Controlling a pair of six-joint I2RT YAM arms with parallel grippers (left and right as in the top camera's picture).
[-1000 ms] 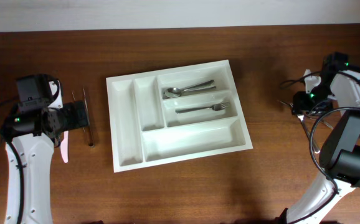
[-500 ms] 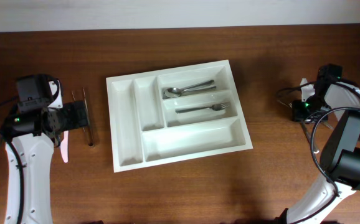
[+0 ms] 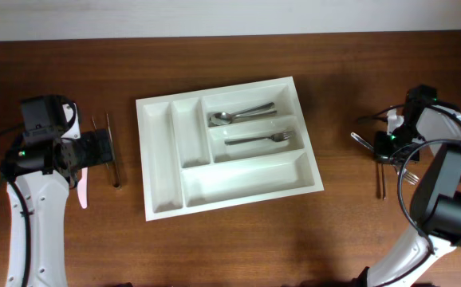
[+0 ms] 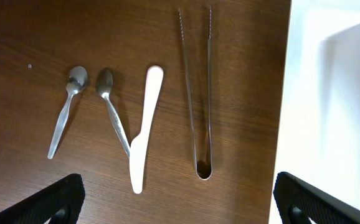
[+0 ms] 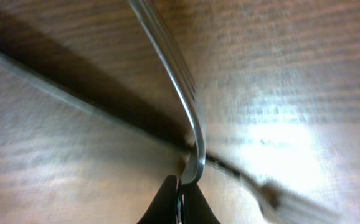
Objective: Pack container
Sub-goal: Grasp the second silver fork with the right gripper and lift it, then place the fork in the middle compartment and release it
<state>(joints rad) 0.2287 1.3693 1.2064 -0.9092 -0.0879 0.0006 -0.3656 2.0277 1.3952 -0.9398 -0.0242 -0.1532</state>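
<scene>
Container [image 3: 167,159] plain white; table [image 3: 294,239] dk brown w/ wood grain. Tongs [image 4: 198,93] & spoons [image 4: 107,84] silver, knife [image 4: 144,143] white. R gripper [image 5: 180,196] tips black, utensil [image 5: 189,118] at them shiny silver; arms [image 3: 35,207] white w/ black parts

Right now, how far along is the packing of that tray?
Early on. A spoon and a fork already lie in the container. The right end effector is shut on a metal utensil. Two spoons, a white knife and tongs wait outside it on the left.
</scene>
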